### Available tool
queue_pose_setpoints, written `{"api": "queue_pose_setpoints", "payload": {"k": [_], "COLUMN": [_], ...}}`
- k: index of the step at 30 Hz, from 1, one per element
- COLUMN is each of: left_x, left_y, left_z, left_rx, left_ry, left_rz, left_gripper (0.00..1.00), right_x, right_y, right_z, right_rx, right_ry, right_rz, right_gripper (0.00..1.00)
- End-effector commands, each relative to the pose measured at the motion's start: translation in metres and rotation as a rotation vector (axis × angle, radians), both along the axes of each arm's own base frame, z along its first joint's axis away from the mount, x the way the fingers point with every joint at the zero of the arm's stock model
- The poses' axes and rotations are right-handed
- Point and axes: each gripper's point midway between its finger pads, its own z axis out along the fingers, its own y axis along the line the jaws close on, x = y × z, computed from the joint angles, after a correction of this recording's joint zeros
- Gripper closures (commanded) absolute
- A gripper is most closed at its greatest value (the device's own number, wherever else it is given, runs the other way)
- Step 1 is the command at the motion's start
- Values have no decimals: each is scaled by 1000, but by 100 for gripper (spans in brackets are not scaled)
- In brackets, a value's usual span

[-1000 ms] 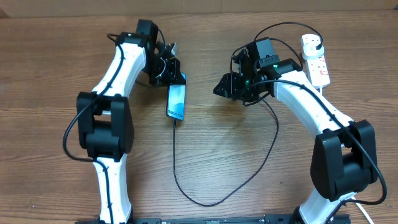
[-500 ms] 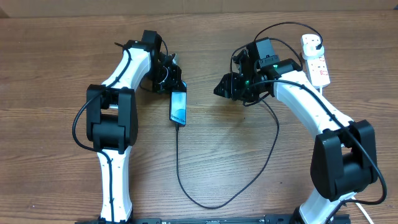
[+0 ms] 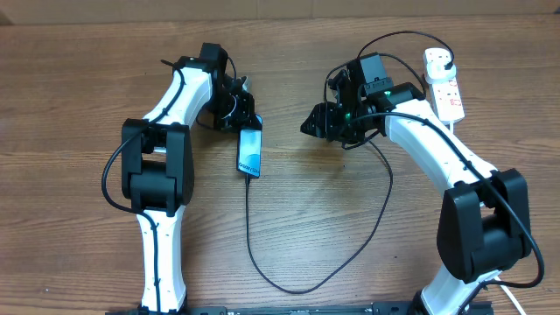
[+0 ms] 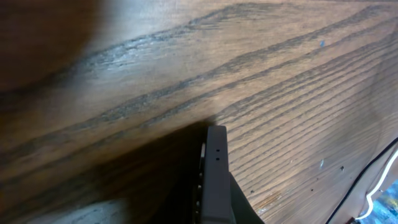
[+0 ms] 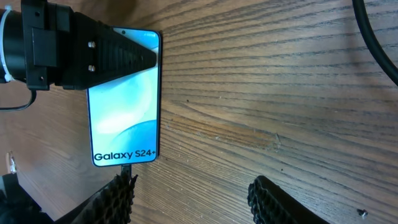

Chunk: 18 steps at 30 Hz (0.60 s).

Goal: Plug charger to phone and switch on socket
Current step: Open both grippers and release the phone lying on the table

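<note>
The phone (image 3: 250,150) lies flat on the wooden desk (image 3: 105,70), left of centre and toward the far edge, with its cyan screen up. In the right wrist view the words "Galaxy S24+" read along its near end.

The charger (image 3: 246,214) meets that near end of the phone. Its thin black cable runs toward the desk's near edge, curves round in a wide loop, and climbs back up the middle toward the right arm. In the right wrist view the small connector tip (image 5: 126,168) sits at the middle of the phone's near edge.

The socket (image 3: 446,87), a white power strip, rests at the far right corner, well apart from the phone.

The left gripper (image 3: 242,112) is over the phone's far end with its fingers pressed together. From the right wrist they form one black wedge (image 5: 93,53) across the top of the screen. Whether they touch the glass cannot be told.

The right gripper (image 3: 308,122) hangs near the middle of the desk, pointing left at the phone. Its ribbed fingers (image 5: 118,196) are spread, with only bare wood between them.
</note>
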Motion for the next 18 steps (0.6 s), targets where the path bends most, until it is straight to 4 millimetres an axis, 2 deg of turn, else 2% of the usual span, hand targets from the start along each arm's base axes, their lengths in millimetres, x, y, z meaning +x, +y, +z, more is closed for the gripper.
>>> {"api": "queue_pose_setpoints", "payload": {"k": [1,7,14,18], "left_x": [-2,-3,-4,-5], "left_y": [4,5,5,6], "left_z": [-5,-5,-5,-6], "left_rx": [31,32,34,40], "left_ry": [18,25,29,31], "left_rz": [15,15,15,15], "left_gripper": [90,86,72,67], "right_x": [5,5,5,5], "right_y": [-1,-1,-1,-1], "right_z": [2,2,2,2], "right_rx": [-8,-8,-8,-8], "right_ry": [-17,-17,-17,-17], "right_rz": [1,1,1,1], "right_gripper": [41,41,41,41]}}
